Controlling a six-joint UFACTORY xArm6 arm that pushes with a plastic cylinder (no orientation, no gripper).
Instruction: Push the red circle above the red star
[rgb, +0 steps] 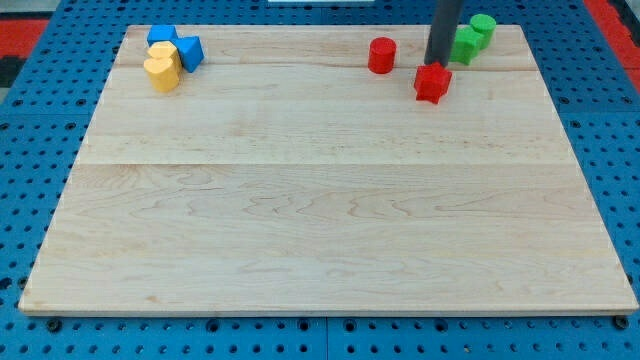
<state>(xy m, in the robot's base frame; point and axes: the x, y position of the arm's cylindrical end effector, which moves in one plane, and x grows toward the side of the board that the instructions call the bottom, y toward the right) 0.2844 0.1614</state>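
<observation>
- Red star is my landmark for everything below: it sits near the view's top edge of the wooden board, right of the middle.
- Rod comes down from the view's top and my tip ends right at the star's upper edge. Looks like it's touching the star, but from this angle I honestly can't tell whether it's contact or just a hair off.
- No gripper on this rig, so nothing to call apart or together. It's a plain dark rod, and the tip isn't clamped on anything.
- Red circle is up and to the view's left of the star, near it but clearly apart, with bare wood between them. So it's higher than the star in the view, only offset leftwards rather than straight over it.
- Two green blocks are up and to the view's right of the star, just past the rod: a green star-ish one partly hidden by the rod, and a green cylinder touching it on the far side.
- Way off to the view's left of the star, by the board's top left corner, there's a tight cluster: a blue block, a blue cube, and two yellow blocks, one right above the other. All bunched up and touching, as far as I can see.
- Under the board is blue pegboard.
</observation>
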